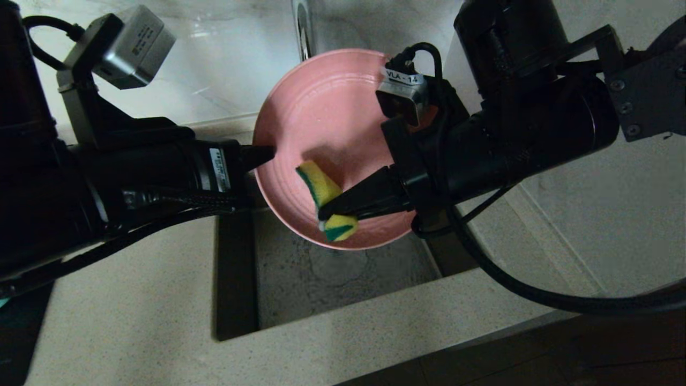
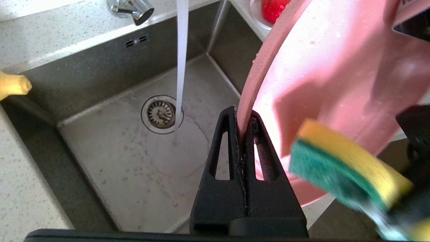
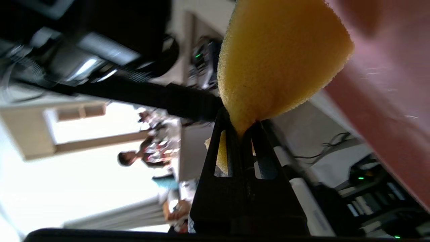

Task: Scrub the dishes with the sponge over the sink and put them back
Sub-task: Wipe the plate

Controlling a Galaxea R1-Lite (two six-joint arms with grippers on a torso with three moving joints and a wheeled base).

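I hold the pink plate [image 1: 327, 118] tilted on edge over the sink [image 1: 321, 273]. My left gripper [image 1: 268, 154] is shut on its left rim; in the left wrist view the plate's rim [image 2: 247, 101] sits pinched in the left gripper [image 2: 242, 119]. My right gripper [image 1: 327, 212] is shut across the middle of the yellow-and-green sponge [image 1: 321, 187], which is squeezed and held just off the plate's lower inner face. The sponge [image 3: 275, 57] bulges yellow above the right gripper [image 3: 242, 126], beside the plate [image 3: 386, 107]. The sponge [image 2: 339, 164] appears green-edged in the left wrist view. No bowl is in view.
Water runs from the chrome tap [image 2: 131, 8] onto the sink floor beside the drain strainer [image 2: 161, 113]. Speckled counter [image 1: 134, 300] surrounds the basin. A red fruit on a white saucer [image 2: 273, 8] sits behind the plate. A yellow object [image 2: 13, 85] lies on the sink's edge.
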